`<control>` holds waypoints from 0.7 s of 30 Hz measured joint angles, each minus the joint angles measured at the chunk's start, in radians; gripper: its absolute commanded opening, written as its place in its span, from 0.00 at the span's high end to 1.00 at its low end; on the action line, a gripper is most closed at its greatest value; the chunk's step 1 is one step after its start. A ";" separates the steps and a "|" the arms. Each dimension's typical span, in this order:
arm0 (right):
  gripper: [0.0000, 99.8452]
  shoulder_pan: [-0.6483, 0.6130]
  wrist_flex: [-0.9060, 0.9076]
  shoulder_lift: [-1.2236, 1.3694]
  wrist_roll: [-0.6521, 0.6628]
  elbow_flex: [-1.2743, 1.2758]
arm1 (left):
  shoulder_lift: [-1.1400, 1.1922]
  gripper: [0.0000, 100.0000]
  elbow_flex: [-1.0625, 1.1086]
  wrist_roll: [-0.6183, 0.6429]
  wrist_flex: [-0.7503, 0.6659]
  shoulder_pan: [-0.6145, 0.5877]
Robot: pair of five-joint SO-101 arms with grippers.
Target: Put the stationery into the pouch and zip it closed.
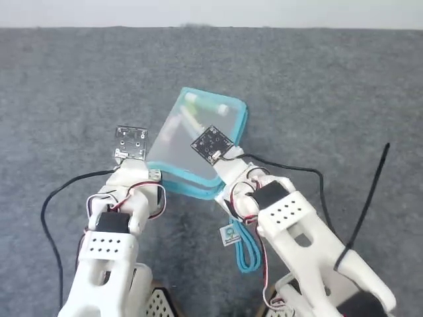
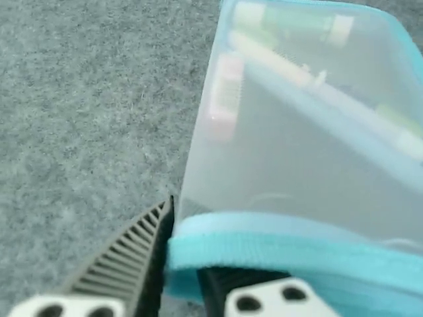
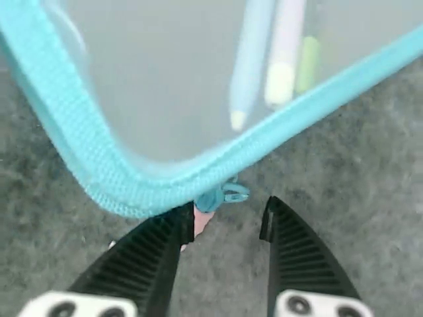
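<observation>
A translucent pouch (image 1: 192,135) with teal trim lies on the grey carpet between both arms. Inside it are pens (image 3: 254,59), a highlighter (image 3: 284,66), a green-and-white marker (image 2: 284,20) and an eraser (image 2: 225,99). My left gripper (image 2: 185,254) is shut on the pouch's teal edge (image 2: 277,247) at its near left corner. My right gripper (image 3: 229,208) stands open at the near right corner. The teal zipper pull (image 3: 221,195) sits just beyond its fingertips, between the two fingers (image 3: 152,257), and nothing is held.
A teal strap (image 1: 248,251) with a small tag (image 1: 230,236) trails from the pouch toward the right arm's base. Black cables (image 1: 59,198) loop on both sides. The grey carpet (image 1: 317,86) extends all around the pouch.
</observation>
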 measured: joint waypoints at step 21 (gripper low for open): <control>0.82 0.057 -0.032 0.035 0.023 -0.061 | 0.000 0.99 -0.002 0.000 -0.003 -0.002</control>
